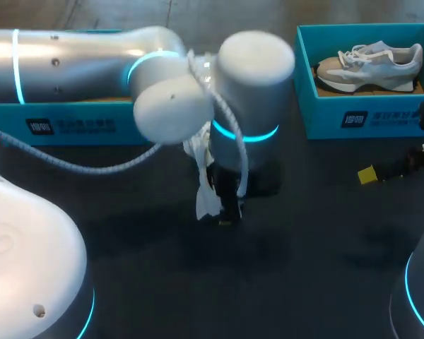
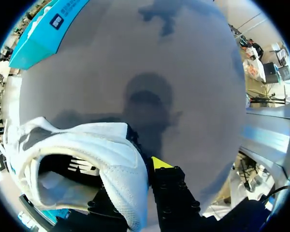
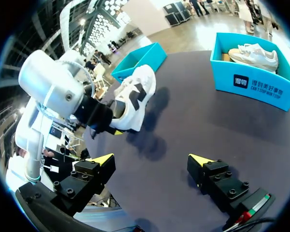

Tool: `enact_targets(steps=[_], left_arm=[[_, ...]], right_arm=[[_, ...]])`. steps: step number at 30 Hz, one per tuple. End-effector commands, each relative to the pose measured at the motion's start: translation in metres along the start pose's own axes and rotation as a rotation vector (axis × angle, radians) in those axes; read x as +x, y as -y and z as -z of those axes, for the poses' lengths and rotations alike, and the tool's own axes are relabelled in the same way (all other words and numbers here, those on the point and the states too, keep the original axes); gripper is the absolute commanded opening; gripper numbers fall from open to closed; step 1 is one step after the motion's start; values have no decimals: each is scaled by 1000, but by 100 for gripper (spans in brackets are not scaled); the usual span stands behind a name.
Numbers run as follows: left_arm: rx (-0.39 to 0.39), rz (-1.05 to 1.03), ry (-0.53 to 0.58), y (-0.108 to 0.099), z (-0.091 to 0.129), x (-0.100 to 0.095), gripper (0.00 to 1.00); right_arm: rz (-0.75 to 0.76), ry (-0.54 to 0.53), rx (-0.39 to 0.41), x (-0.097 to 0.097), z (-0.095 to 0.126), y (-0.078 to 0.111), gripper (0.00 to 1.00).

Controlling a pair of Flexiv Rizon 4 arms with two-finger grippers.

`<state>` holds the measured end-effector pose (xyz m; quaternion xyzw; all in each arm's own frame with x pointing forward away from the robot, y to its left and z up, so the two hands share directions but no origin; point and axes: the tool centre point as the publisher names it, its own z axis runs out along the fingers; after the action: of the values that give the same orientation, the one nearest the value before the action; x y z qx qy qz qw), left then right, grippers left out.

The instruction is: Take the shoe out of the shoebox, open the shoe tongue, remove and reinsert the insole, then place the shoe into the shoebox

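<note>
Nearest, at the right side of the dark surface, the right fingers are spread wide apart and released, with nothing between their yellow tips; in the head view only one yellow tip shows. Farther out, near the middle of the surface, the left arm reaches in from the left and points down, and the left fingers are clenched on the white shoe. One yellow-tipped finger lies against the outside of the shoe's wall by the opening, while the other goes inside. From the right wrist view the white shoe, with dark patches on its side, hangs tilted in that grip, its shadow on the surface beneath; whether it touches the surface cannot be told. At the far edge, well apart from the held shoe, an open blue shoebox stands to the right with a grey-and-white shoe sitting upright inside it. A second blue box stands at the far left, largely hidden behind the left arm.
</note>
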<state>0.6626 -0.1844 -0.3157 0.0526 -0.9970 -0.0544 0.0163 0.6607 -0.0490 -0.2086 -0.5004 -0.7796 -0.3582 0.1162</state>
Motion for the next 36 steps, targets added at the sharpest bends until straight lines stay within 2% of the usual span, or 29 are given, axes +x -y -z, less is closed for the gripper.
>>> enact_targets(steps=[1,9,16,36], left_arm=[[10,-15,-26,-6,50,-6,0],[21,-8,-1,-15,93,-7,0],[43,1,21,-23,119,-11,0],[43,1,21,-23,119,-11,0]], right_arm=[[-1,3,1,1,0,1,100],[-1,3,1,1,0,1,100],[-1,3,1,1,0,1,100],[-1,3,1,1,0,1,100]])
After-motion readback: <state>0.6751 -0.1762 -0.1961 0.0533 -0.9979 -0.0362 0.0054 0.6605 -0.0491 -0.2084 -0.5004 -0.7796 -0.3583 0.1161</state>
